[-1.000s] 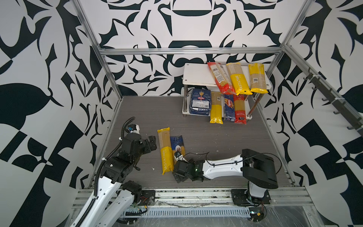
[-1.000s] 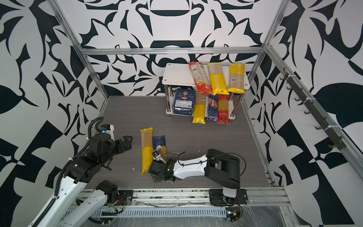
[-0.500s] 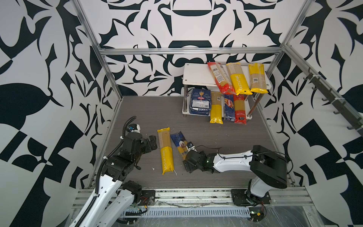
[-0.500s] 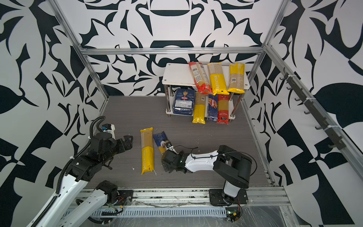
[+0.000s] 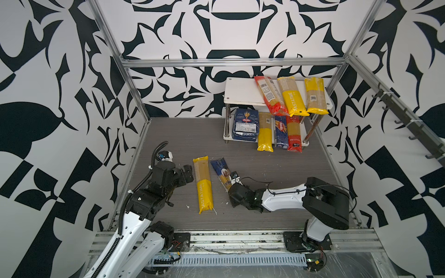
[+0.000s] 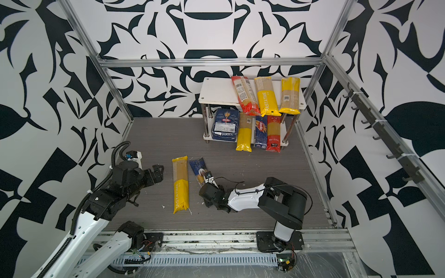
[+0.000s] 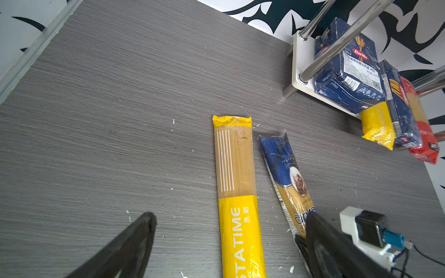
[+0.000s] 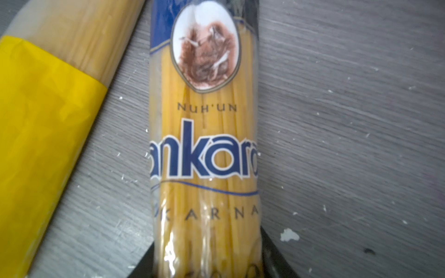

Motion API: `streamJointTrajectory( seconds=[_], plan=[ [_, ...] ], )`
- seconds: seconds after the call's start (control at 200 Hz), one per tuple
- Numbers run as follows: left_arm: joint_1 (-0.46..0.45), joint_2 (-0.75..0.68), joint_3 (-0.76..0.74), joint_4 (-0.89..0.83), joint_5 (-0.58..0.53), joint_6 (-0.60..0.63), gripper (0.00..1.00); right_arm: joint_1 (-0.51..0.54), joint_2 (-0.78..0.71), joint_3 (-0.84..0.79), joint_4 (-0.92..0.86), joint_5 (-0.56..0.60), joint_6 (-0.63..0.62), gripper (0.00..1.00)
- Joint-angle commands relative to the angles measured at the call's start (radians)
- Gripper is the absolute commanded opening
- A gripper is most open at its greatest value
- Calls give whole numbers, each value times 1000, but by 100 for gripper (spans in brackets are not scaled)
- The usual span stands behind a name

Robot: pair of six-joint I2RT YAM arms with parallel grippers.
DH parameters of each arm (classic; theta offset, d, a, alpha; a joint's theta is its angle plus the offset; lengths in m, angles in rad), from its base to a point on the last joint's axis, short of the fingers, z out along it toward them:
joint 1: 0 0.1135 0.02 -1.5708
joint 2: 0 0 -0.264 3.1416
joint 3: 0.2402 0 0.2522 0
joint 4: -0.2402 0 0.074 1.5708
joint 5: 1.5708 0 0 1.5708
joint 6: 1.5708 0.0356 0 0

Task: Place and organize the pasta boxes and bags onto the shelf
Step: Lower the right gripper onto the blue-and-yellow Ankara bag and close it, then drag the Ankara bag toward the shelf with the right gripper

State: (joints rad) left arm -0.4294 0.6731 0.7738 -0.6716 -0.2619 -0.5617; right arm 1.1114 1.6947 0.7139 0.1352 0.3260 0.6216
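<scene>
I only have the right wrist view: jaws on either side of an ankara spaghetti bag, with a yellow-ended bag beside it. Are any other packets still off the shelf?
Observer: No. In both top views only the ankara bag and the PASTATIME bag lie on the table, off the shelf.
Operator: Where is the other arm?
Observer: The left gripper is open, left of the PASTATIME bag in both top views and apart from it.
Operator: Any room on the shelf?
Observer: The top board holds three bags on its right part; its left part is bare.
</scene>
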Motion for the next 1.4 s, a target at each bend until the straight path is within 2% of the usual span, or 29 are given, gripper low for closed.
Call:
streamJointTrajectory(
  seconds=[0.0,0.12,0.225,0.52,0.845,0.99,1.395],
  plan=[
    [4,-20,18,-22,-5,-9,99,3,42,-80,-155,-194,29,33],
    [5,-24,39,-34,-8,-6,99,-15,-50,-100,-110,-274,15,17],
    [5,-27,56,-49,-13,-3,99,-49,-135,-119,-73,-364,12,0],
    [5,-28,63,-51,-14,-3,99,-194,-326,-174,21,-594,67,0],
    [4,-14,86,-52,-24,6,99,-293,-421,-173,119,-795,146,0],
    [5,-7,102,-53,-32,12,99,-295,-480,-127,72,-833,145,0],
    [4,14,104,-22,-31,23,99,-301,-653,61,-196,-841,67,0]
  ],
)
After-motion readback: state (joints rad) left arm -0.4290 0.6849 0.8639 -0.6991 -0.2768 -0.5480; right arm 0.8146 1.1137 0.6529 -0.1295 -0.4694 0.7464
